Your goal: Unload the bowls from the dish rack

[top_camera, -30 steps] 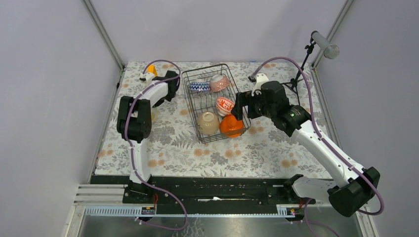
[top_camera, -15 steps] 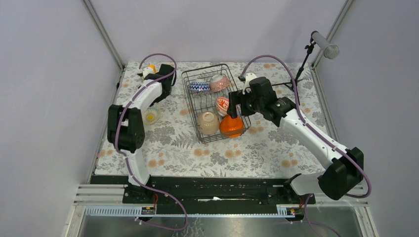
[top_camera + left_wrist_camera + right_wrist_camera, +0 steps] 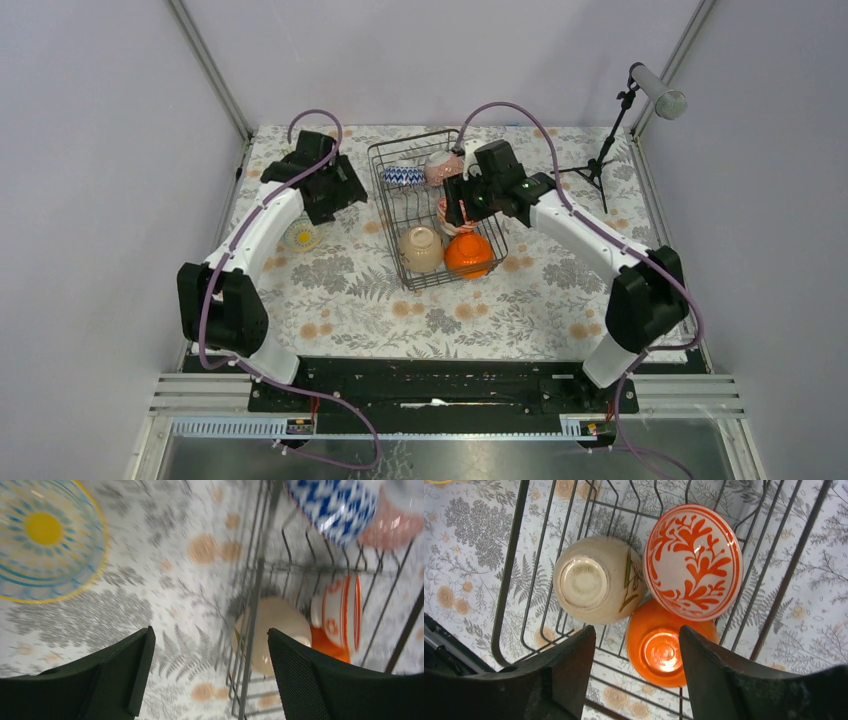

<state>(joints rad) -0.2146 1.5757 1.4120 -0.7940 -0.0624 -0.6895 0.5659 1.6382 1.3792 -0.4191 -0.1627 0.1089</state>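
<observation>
The black wire dish rack [image 3: 388,225] stands mid-table and holds several bowls. At its back lie a blue-white bowl [image 3: 403,176] and a pink bowl [image 3: 440,168]. A beige bowl [image 3: 421,249] and an orange bowl [image 3: 469,256] sit upside down at the front. A white bowl with red pattern [image 3: 694,562] stands on edge above the orange bowl [image 3: 664,650]. My right gripper [image 3: 638,630] hangs open over these, holding nothing. A glass bowl with a yellow centre [image 3: 301,235] rests on the table left of the rack. Above the table between that bowl and the rack, my left gripper [image 3: 210,635] is open and empty.
A microphone on a small tripod [image 3: 604,150] stands at the back right. The enclosure's walls and metal frame posts [image 3: 210,70] close in the floral tablecloth [image 3: 520,310] on three sides. The rack's left wall [image 3: 255,595] runs just right of my left gripper's path.
My left gripper opened, leaving the glass bowl on the table, and swung toward the rack. The right arm moved left over the rack's front bowls, its jaws narrowing somewhat.
</observation>
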